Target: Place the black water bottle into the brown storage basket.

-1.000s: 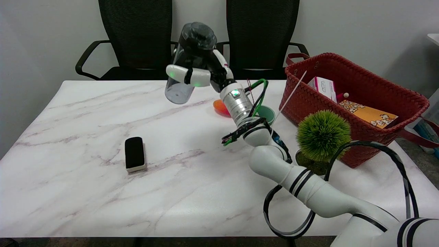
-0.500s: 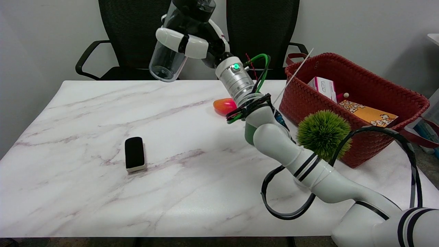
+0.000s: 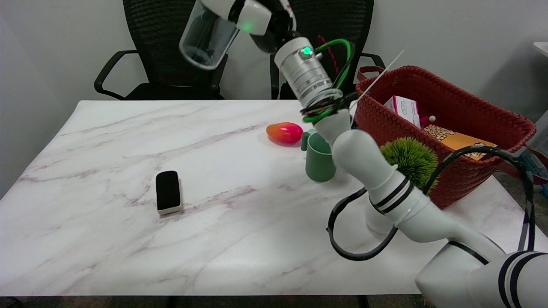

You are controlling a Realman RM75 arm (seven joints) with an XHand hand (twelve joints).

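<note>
A single head view looks down and across from above the near edge of the marble table, facing the far wall and two black chairs at the top of the frame. It stands close enough that the table fills most of the picture, its right end and the brown storage basket reaching the right edge. The right arm enters from the lower right.

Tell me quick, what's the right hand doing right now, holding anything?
Right hand: closed around the black water bottle, held high in the air, partly cut off by the picture's top edge.
</note>
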